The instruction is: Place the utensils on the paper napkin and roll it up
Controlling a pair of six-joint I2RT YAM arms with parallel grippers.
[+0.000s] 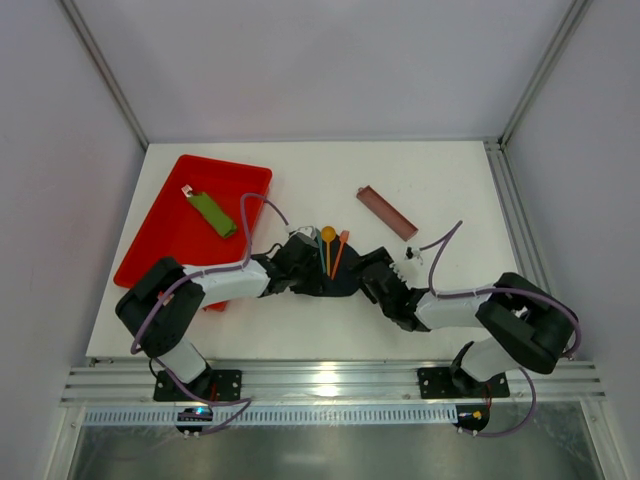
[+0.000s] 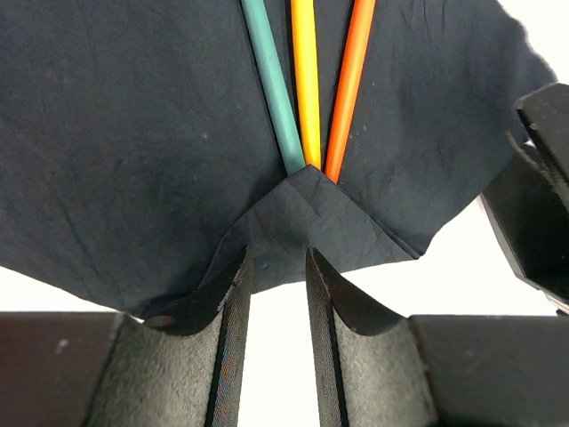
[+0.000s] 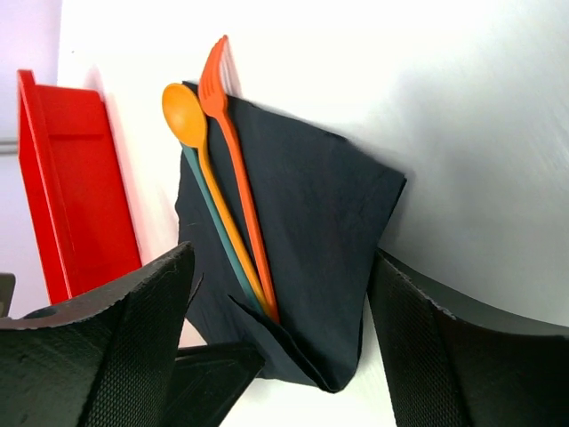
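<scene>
Lying on the white table (image 1: 440, 180), the paper napkin (image 1: 335, 280) carries the utensils (image 3: 227, 205): teal, yellow and orange pieces side by side. Their heads reach past its far corner, and their handle ends are tucked under its folded-up near corner. The left tool (image 2: 276, 262) sits just at that fold, its fingers a narrow gap apart with nothing between them. The right tool (image 3: 280, 258) faces the napkin from its right, spread wide and holding nothing. A red tray (image 1: 160, 230) lies left of the napkin.
</scene>
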